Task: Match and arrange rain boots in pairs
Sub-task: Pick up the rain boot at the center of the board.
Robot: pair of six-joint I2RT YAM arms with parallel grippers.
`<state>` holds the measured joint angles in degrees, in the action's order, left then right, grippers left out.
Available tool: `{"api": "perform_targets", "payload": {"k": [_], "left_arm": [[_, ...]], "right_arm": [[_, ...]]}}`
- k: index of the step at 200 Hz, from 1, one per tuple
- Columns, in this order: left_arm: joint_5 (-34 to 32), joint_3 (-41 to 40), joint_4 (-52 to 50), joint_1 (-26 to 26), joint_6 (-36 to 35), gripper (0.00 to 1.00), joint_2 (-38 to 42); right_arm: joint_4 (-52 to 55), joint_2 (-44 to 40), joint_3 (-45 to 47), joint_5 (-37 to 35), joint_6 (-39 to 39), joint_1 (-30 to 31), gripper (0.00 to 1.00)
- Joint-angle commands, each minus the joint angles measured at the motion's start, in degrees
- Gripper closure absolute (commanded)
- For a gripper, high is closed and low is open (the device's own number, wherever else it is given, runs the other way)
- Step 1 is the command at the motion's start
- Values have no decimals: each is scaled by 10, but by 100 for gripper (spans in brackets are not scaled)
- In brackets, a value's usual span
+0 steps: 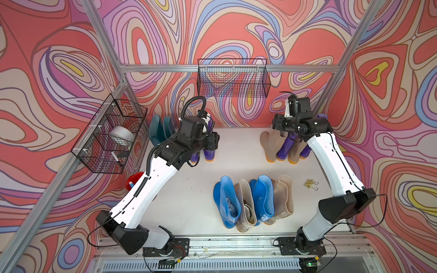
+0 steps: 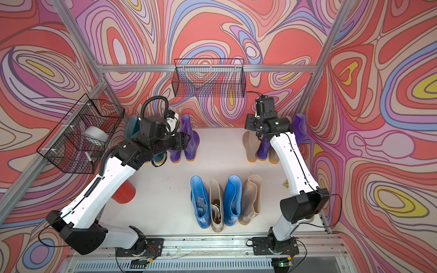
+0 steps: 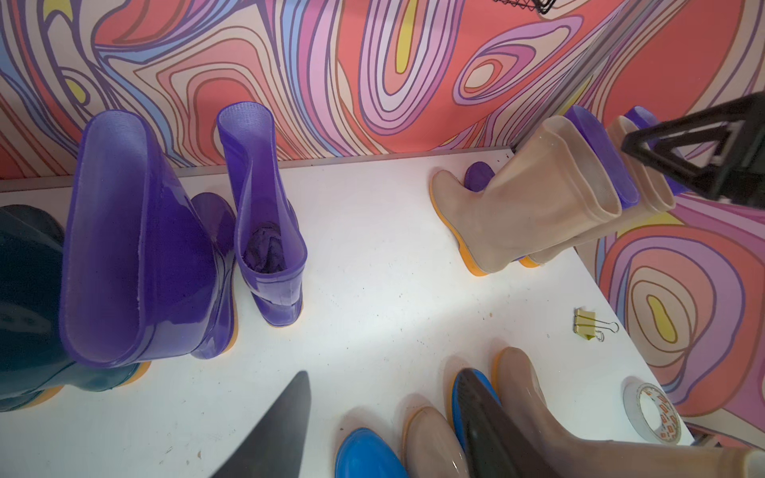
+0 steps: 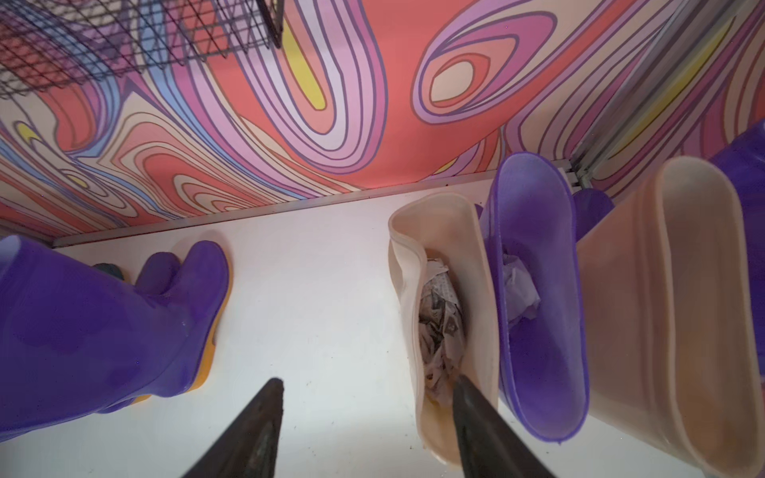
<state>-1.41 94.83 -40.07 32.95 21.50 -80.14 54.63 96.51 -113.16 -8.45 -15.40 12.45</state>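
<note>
White table (image 1: pixel 236 151), left to right: two dark teal boots (image 1: pixel 157 132) stand at the back-left corner, partly hidden behind the left arm in both top views, with a purple pair (image 2: pixel 188 139) just beside them, and the left gripper (image 3: pixel 387 372) hangs near them, jaws apart and empty. A row of alternating blue and beige boots (image 1: pixel 260 198) stands upright near the front edge. At the back-right corner, the right arm partly masks four alternating beige and purple boots (image 1: pixel 269 141); the right gripper (image 4: pixel 366 380) is spread and clamps nothing, one finger (image 4: pixel 476 414) over the mouth of the paper-stuffed end beige boot (image 4: pixel 443 248).
</note>
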Motion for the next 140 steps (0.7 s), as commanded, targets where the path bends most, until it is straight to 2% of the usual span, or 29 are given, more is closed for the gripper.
{"api": "perform_targets", "payload": {"k": [1,54,140], "left_arm": [[-27,-17,-7,19,13,41,19],[-18,-71,-9,26,29,43,41],[-22,-69,-9,26,27,43,39]], "right_arm": [[39,24,-32,-30,29,-10,30],[71,88,-90,-38,55,-38,25],[75,152,-142,8,73,-66,25]]}}
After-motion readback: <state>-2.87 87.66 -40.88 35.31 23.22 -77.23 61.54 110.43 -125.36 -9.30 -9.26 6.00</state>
